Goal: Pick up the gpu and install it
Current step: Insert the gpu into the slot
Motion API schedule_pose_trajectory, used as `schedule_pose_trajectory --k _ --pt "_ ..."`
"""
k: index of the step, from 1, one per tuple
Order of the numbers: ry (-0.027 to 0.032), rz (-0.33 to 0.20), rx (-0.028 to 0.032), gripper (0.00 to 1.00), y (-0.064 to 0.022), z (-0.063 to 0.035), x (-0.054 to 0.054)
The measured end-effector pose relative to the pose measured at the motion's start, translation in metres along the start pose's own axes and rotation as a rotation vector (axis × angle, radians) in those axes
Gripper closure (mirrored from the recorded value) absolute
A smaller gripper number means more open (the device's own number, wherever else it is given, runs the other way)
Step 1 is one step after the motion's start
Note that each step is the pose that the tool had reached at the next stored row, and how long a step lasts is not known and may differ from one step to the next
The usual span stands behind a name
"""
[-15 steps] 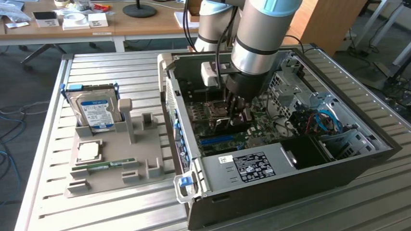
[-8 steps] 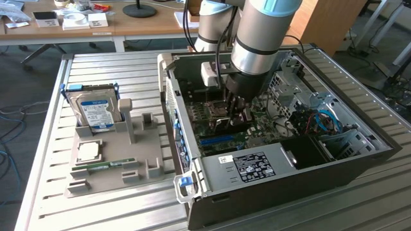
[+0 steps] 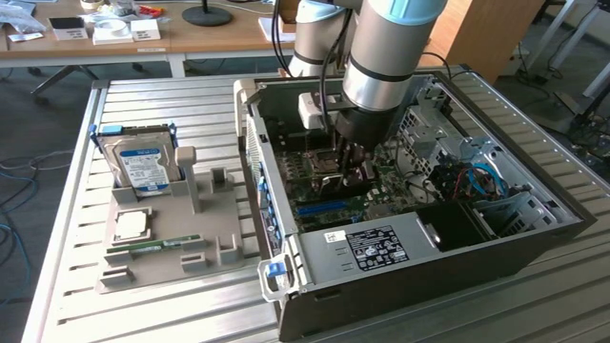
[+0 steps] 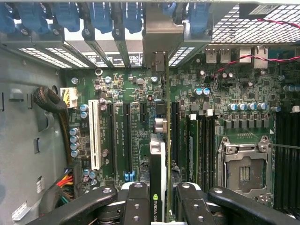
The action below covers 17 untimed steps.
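Note:
In the exterior view my gripper (image 3: 348,163) reaches down into the open computer case (image 3: 429,275), with the dark gpu (image 3: 341,184) hanging below it just above the motherboard. The wrist view looks along the gpu (image 4: 158,157) edge-on: a thin green card with a black cooler face and a silver end bracket (image 4: 161,33) at the case's rear slots. My gripper (image 4: 159,199) is shut on the gpu, one black finger (image 4: 136,204) on each side of it. The card stands upright over the black expansion slots (image 4: 125,140); whether it touches a slot is hidden.
A white slot (image 4: 95,140), memory slots (image 4: 201,145) and the empty processor socket (image 4: 243,171) surround the card. Cables (image 4: 49,101) lie near the case wall. Outside the case, a grey holder (image 3: 219,239) carries a hard drive (image 3: 143,164), a processor (image 3: 131,225) and a memory stick (image 3: 153,246).

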<state>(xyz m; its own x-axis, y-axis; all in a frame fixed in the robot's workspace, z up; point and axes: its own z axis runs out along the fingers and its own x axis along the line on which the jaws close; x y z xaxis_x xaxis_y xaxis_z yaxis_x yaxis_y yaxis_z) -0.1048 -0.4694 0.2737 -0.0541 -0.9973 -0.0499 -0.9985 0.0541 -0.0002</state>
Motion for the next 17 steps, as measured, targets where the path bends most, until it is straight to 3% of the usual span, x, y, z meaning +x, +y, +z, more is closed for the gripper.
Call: schedule_pose_trajectory --k 17 --pt "-0.0001 0.0 0.0 0.73 0.0021 0.006 -0.0021"
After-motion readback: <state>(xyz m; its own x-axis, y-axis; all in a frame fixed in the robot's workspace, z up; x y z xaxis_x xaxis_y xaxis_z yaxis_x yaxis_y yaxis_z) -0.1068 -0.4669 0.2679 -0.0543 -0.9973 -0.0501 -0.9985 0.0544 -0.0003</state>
